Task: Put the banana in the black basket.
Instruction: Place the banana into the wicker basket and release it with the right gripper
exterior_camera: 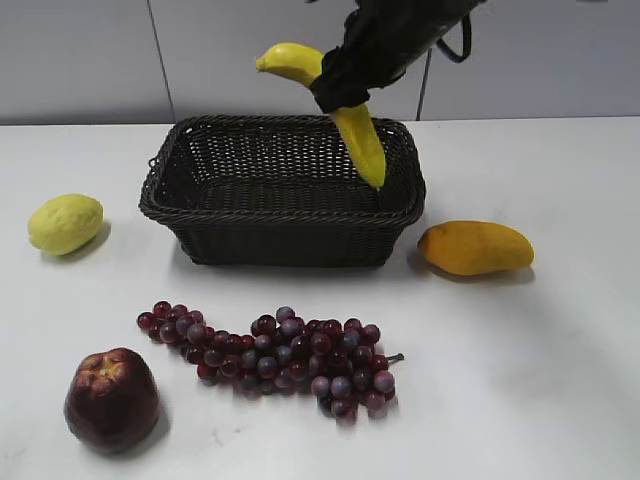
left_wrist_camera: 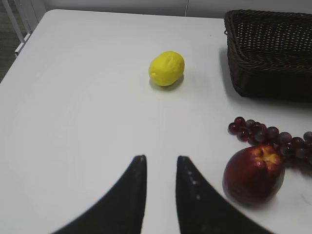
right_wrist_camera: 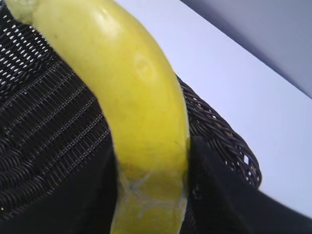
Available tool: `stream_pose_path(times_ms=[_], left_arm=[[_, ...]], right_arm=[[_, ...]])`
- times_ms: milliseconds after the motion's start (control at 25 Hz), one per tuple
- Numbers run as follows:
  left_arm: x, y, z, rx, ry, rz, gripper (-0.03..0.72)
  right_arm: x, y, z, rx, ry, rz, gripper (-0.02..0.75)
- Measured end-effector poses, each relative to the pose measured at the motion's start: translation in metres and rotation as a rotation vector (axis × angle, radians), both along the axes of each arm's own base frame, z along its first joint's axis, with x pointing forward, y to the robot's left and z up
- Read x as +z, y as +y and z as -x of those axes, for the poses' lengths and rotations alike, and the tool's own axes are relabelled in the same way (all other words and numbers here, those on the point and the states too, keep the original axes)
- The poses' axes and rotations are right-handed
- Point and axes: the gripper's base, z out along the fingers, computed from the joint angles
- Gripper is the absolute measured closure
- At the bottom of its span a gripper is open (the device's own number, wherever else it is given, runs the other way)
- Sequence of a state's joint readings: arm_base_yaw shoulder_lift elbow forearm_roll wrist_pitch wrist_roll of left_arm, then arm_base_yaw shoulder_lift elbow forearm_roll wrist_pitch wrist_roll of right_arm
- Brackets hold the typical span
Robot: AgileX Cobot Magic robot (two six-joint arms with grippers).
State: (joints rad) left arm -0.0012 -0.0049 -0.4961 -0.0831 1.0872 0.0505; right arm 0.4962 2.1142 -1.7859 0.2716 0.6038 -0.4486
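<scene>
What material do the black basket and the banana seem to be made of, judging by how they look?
The black basket: woven wicker or a plastic imitation, dark brown-black, slightly glossy; thin strands interlace with small gaps, and the rim is braided.

The banana, held by the right gripper: smooth, even yellow skin with a soft sheen and almost no blemishes. It could be real or a plastic replica; the pictures do not settle it.
</scene>
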Motion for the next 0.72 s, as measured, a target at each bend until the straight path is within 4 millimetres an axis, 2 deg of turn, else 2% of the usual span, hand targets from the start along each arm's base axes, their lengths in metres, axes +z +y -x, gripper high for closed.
stream_pose_path(times_ms=[200, 280, 440, 520, 720], left_arm=[[0.000, 0.000, 0.000, 0.000, 0.000, 0.000, 0.486], [0.000, 0.000, 0.000, 0.000, 0.000, 0.000, 0.486], [0.000, 0.000, 0.000, 0.000, 0.000, 0.000, 0.486], [0.000, 0.000, 0.000, 0.000, 0.000, 0.000, 0.486], [0.000, 0.000, 0.000, 0.000, 0.000, 0.000, 0.486]], right_arm=[[-0.013, 0.003, -0.007, 0.018, -0.030, 0.024, 0.357], [-0.016, 0.004, -0.006, 0.050, -0.035, 0.050, 0.314], [-0.017, 0.006, -0.004, 0.082, -0.044, 0.071, 0.174], [-0.014, 0.006, -0.003, 0.095, -0.026, 0.079, 0.132], [0.006, 0.006, 0.003, 0.119, 0.072, 0.114, 0.122]])
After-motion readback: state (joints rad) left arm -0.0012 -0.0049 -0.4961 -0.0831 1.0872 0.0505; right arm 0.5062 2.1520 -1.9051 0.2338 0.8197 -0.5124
